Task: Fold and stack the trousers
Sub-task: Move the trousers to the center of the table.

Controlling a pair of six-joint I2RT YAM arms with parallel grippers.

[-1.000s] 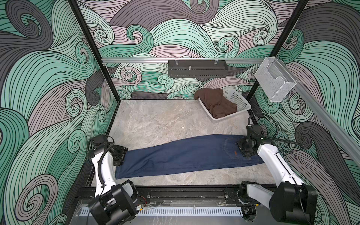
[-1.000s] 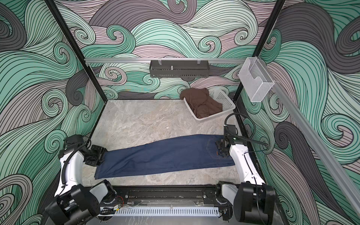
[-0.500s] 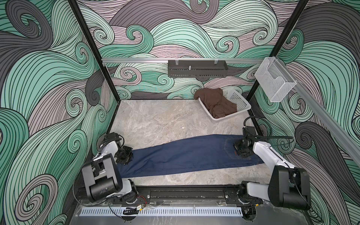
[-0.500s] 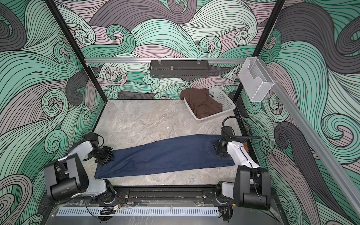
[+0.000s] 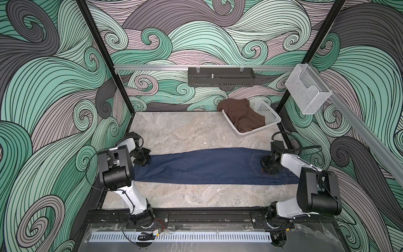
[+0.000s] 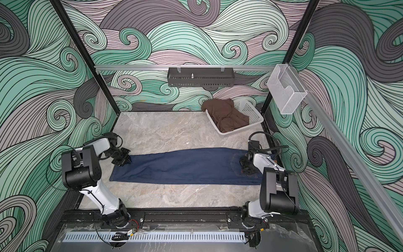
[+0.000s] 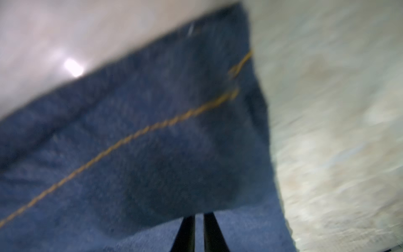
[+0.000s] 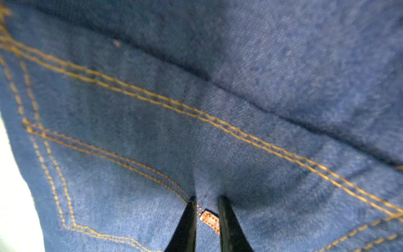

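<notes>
The dark navy trousers lie flat across the marble table, folded lengthwise, leg hems to the left and waist to the right. My left gripper sits at the far corner of the hems. In the left wrist view its fingers stand almost together, and a raised fold of the blurred denim covers the tips. My right gripper is down on the back pocket. Its fingers pinch a ridge of the cloth beside a small orange tab.
A white basket holding a crumpled brown garment stands at the back right. A black tray hangs on the rear rail and a wire mesh holder on the right rail. Bare marble lies behind the trousers.
Both grippers have closed on the denim. The left gripper, already by the far hem corner, shifted back with the hem end of the trousers, its elbow swinging up; the right stayed on the pocket.
</notes>
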